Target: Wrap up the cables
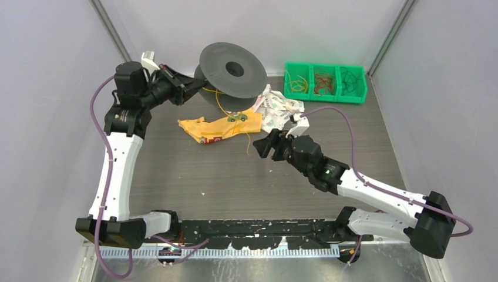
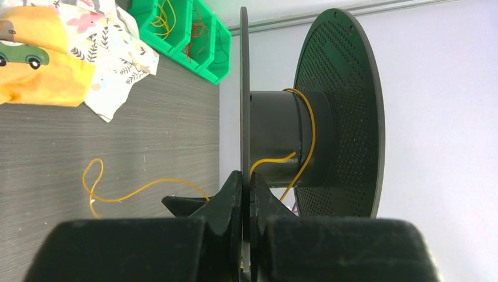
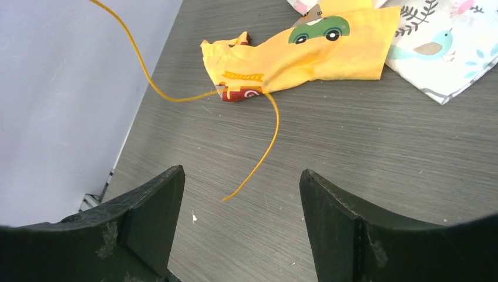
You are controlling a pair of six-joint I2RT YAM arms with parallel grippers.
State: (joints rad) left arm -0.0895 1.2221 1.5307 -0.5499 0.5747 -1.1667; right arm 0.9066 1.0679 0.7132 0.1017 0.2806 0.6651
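A black spool (image 1: 230, 69) is held tilted in the air over the back of the table. My left gripper (image 1: 197, 87) is shut on the thin edge of the spool's flange (image 2: 244, 88). A thin yellow cable (image 2: 309, 135) runs once around the spool's core and hangs down in the air above the table (image 2: 117, 197). In the right wrist view the cable (image 3: 267, 150) crosses the yellow cloth and its free end dangles in the air just ahead of my right gripper (image 3: 241, 202), which is open and empty. In the top view my right gripper (image 1: 264, 145) hovers mid-table near the cable's end (image 1: 248, 144).
A yellow cloth with a car print (image 1: 220, 127) and a white patterned cloth (image 1: 277, 108) lie below the spool. A green three-compartment bin (image 1: 326, 82) with more wire coils stands at the back right. Grey walls close in left and right.
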